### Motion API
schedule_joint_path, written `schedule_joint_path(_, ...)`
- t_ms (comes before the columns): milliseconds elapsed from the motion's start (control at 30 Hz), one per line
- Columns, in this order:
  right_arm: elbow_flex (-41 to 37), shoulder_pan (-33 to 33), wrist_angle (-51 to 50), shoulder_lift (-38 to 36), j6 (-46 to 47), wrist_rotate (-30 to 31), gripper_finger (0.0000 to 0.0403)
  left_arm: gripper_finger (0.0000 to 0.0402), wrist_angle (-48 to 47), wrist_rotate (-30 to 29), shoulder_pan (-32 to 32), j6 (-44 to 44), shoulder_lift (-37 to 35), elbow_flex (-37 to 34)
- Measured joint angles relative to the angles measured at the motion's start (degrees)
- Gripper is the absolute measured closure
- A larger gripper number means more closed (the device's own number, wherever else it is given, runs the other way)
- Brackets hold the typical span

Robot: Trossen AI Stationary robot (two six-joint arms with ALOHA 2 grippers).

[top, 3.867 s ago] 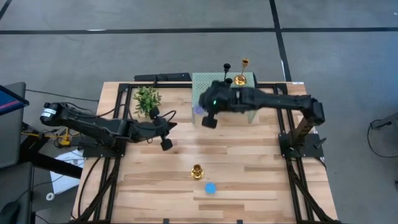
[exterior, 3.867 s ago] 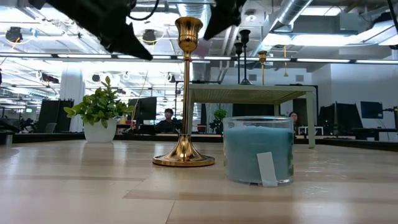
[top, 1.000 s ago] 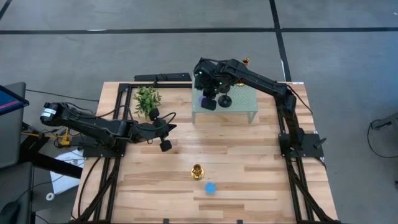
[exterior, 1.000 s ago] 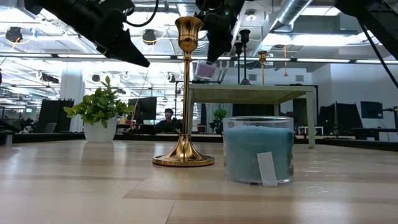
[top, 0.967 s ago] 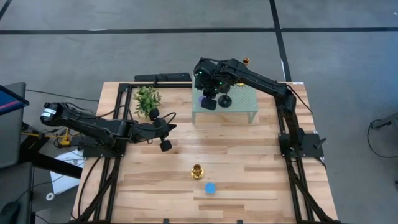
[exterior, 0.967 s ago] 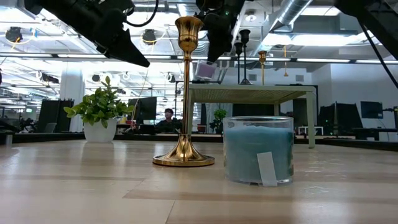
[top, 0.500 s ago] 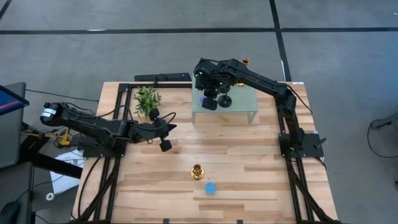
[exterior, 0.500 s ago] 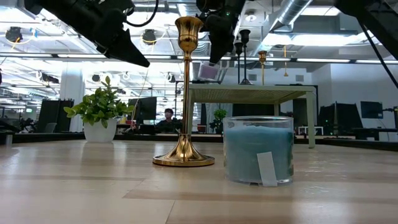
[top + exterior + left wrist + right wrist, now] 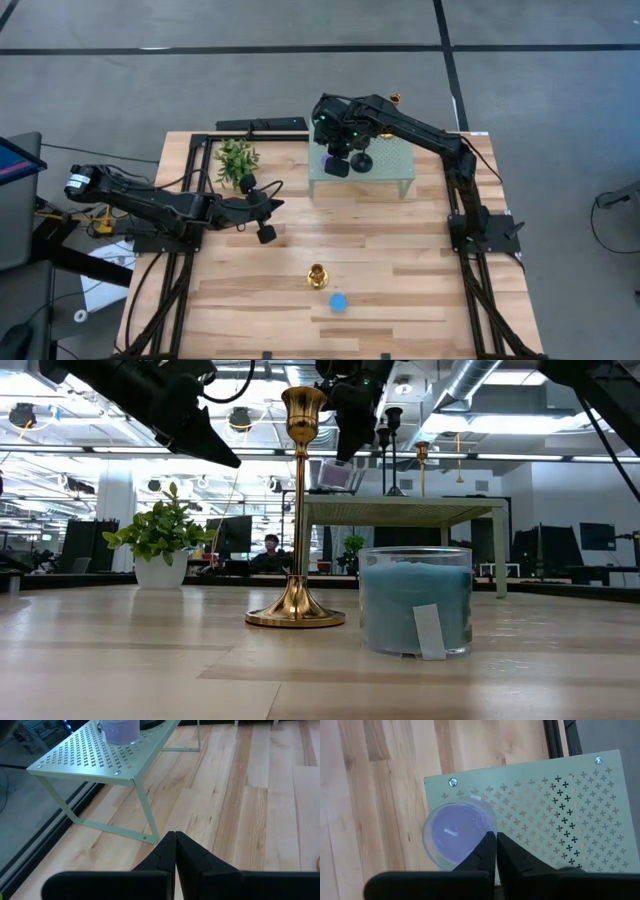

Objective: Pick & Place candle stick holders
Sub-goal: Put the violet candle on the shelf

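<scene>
Your right gripper (image 9: 340,165) hangs over the near-left corner of the green perforated stand (image 9: 395,160), fingers pressed together on nothing, their tips above the rim of the purple jar (image 9: 457,837). A black candle stick holder (image 9: 361,160) stands on the stand beside it; a gold one (image 9: 394,99) rises at the far edge. Another gold holder (image 9: 317,275) stands on the table (image 9: 420,270), next to the blue jar (image 9: 339,301). Your left gripper (image 9: 266,232), fingers likewise together and empty, hovers near the potted plant (image 9: 236,160).
</scene>
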Motion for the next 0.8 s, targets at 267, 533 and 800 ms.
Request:
schedule_joint_path(267, -5.5, 0.0, 1.3, 0.0, 0.0, 0.5, 0.0403, 0.0397, 0.0, 0.0, 0.0, 0.0, 0.0, 0.0)
schedule_joint_path(533, -6.8, -0.1, 4.8, -0.2, -0.5, 1.7, 0.0403, 0.0395, 0.0, 0.0, 0.0, 0.0, 0.0, 0.0)
schedule_joint_path(800, -6.8, -0.6, 5.5, 0.0, -0.6, 3.9, 0.0402, 0.0393, -0.1, 0.0, 0.0, 0.0, 0.0, 0.0)
